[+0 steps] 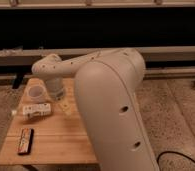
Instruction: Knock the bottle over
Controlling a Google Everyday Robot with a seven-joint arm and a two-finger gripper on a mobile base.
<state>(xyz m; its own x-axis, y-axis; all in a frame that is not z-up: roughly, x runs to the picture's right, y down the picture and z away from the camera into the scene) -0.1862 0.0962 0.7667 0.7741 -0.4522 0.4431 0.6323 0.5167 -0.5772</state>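
Note:
A white bottle [36,110] with a label lies on its side on the wooden table [56,145], its cap pointing left. My arm reaches from the foreground out to the left and bends down over the table. My gripper [65,106] hangs well above the tabletop, a little to the right of the bottle and apart from it.
A white cup [36,91] stands behind the bottle near the table's far edge. A dark flat packet [25,141] lies near the front left corner. My big upper arm [111,110] hides the table's right part. Speckled floor surrounds the table, and a cable [178,156] lies at the lower right.

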